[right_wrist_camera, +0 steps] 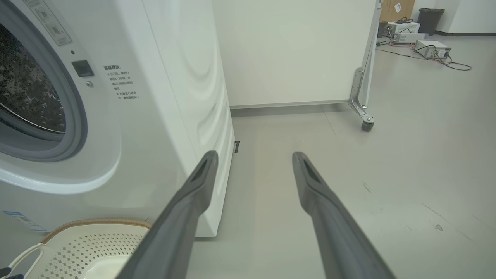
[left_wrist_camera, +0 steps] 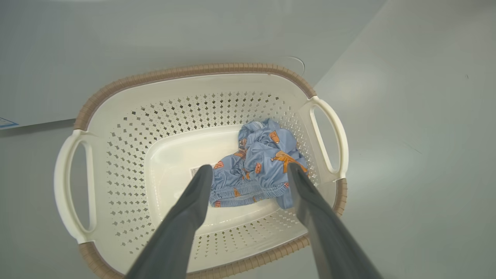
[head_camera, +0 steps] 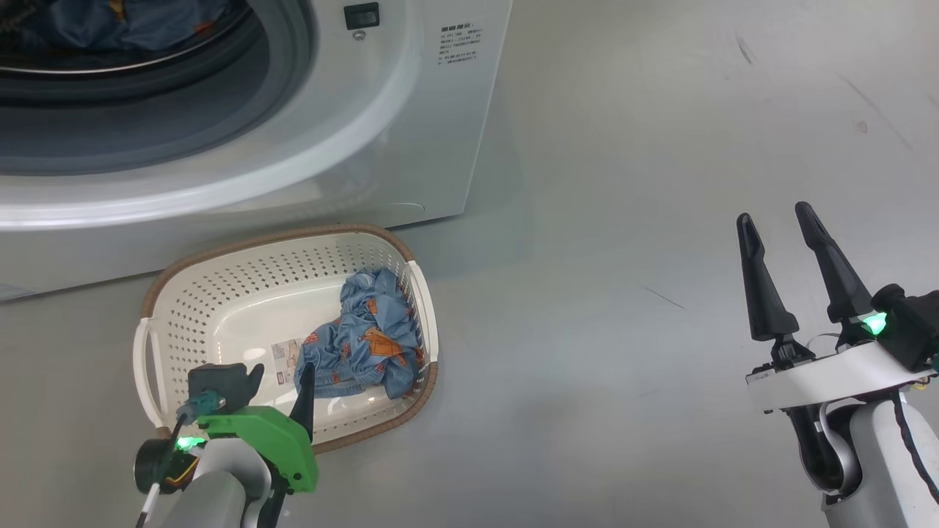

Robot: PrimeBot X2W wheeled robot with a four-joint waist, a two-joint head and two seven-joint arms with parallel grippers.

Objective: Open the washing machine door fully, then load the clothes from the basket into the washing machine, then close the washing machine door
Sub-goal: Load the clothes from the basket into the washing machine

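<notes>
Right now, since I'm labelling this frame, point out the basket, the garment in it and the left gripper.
basket (left_wrist_camera: 186, 71): left wrist view, far brown rim.
garment (left_wrist_camera: 259, 162): left wrist view, middle of the blue fabric.
left gripper (left_wrist_camera: 250, 167): left wrist view, midway between its open fingertips.

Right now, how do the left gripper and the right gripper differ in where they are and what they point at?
The left gripper hangs over the basket; the right gripper is over the floor, off to the basket's right. The left gripper points down at the clothes in it; the right gripper points past the side of the washing machine, nothing between its fingers. Both are open and hold nothing.
</notes>
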